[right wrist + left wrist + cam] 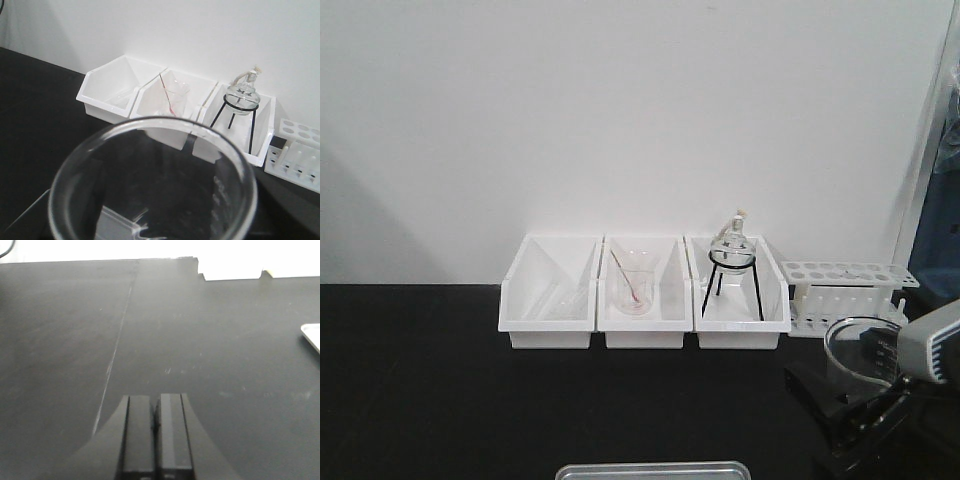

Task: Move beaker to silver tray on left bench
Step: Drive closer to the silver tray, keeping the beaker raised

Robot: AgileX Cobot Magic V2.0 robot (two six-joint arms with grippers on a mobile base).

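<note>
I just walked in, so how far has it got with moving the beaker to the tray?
Done: the beaker is picked up, in the right gripper. In hand: it's carried at the right of the bench. Left: setting it on the silver tray.

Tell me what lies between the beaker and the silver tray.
Only bare black worktop, apart from the right gripper clamping the beaker. The exterior front-facing view shows nothing standing between it and the silver tray.
</note>
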